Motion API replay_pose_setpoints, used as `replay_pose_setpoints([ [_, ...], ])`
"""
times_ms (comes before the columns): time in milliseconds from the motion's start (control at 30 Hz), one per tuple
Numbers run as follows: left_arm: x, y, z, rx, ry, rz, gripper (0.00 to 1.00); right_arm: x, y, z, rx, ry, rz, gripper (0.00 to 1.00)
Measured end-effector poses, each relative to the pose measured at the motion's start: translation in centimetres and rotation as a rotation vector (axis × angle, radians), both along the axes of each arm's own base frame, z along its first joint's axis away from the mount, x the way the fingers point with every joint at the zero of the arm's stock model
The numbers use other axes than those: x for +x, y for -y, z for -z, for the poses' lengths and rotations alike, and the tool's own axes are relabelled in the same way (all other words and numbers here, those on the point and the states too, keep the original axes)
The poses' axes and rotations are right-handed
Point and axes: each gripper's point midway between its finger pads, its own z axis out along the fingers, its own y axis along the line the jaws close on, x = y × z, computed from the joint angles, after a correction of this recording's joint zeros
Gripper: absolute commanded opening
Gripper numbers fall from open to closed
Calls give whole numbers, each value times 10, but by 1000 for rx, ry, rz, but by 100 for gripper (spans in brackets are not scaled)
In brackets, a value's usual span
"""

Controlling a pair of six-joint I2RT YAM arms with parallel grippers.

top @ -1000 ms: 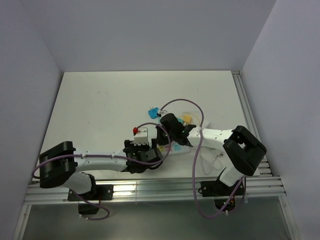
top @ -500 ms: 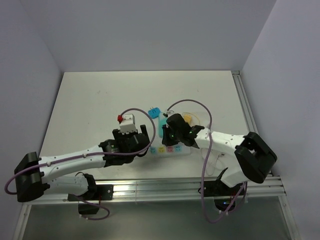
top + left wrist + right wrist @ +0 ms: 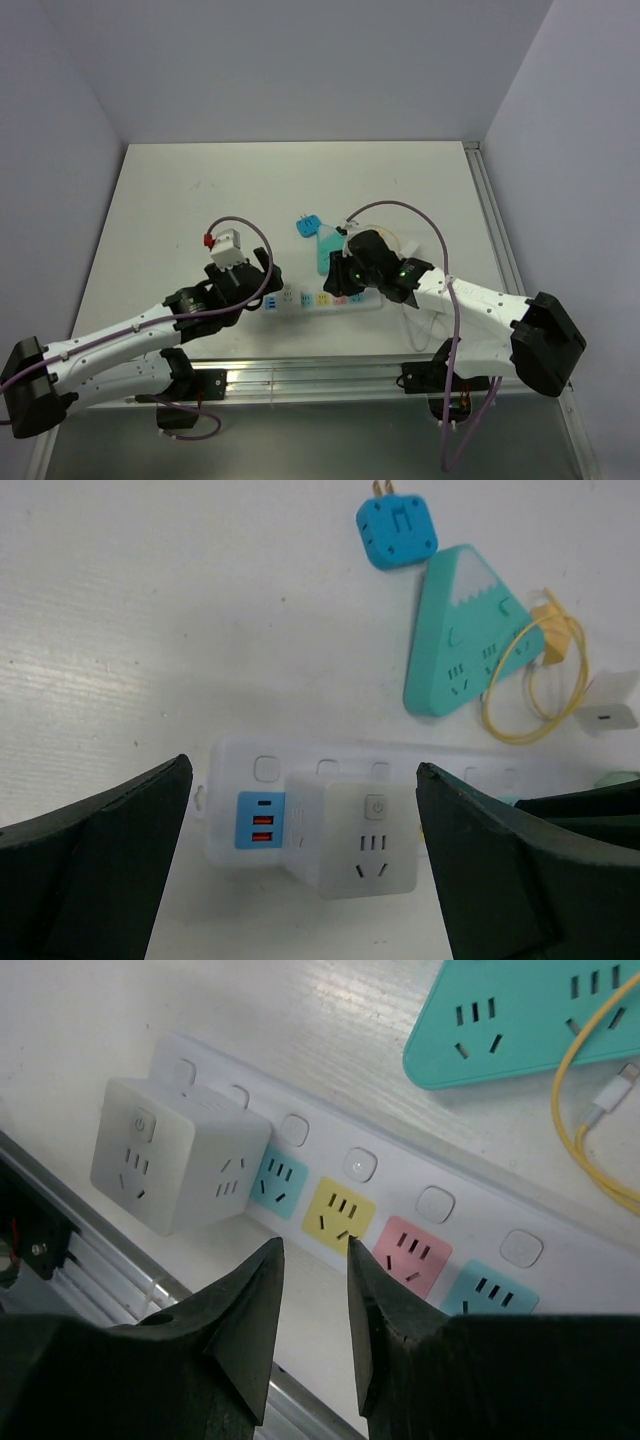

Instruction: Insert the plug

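The white cube plug sits in the left end of the white power strip, beside the strip's blue USB panel. My left gripper hangs above it, open wide, a finger on either side and neither touching the cube. In the right wrist view the cube plug stands left of the strip's coloured sockets. My right gripper is open by a narrow gap over the strip's near edge, holding nothing. From above, the left gripper and right gripper flank the strip.
A teal triangular socket block lies just behind the strip, with a small blue plug beyond it. A yellow cable loop and a small white adapter lie to its right. The table's metal rail runs close in front.
The left gripper has drawn back to the left, away from the strip, still open. The right gripper has opened from shut and shifted slightly right. The cube stays in the strip.
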Motion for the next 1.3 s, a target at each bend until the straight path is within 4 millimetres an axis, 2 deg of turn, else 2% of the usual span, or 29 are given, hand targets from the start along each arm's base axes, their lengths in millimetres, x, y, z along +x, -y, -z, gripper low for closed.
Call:
replay_pose_setpoints([
  [167,0,8,28,3,-90,48,99,-11,-10,8,18,-72,-45,53],
  [267,0,6,35,-28,-109,57,99,-19,-19,11,44,-114,-75,55],
  [367,-5,3,35,-77,-104,76,97,-27,-29,7,86,-144,-103,55],
  [400,-8,2,33,-99,-97,84,92,-29,-34,6,104,-152,-114,55],
  [533,-15,-1,25,-166,-75,106,84,-33,-47,4,149,-180,-137,54],
  [667,-23,1,26,-216,-77,135,76,-37,-61,7,177,-211,-157,52],
  [733,-28,2,32,-236,-88,148,68,-37,-68,12,186,-224,-159,50],
  [833,-33,5,44,-259,-107,167,52,-34,-78,15,197,-248,-163,47],
  [867,-35,5,49,-262,-117,171,44,-30,-83,14,203,-245,-163,45],
  [900,-35,6,52,-264,-122,174,40,-27,-87,13,206,-243,-163,44],
  [1067,-28,15,58,-304,-121,158,40,-13,-102,12,197,-227,-171,43],
  [1300,-17,4,58,-346,-71,98,40,0,-111,15,183,-201,-177,50],
])
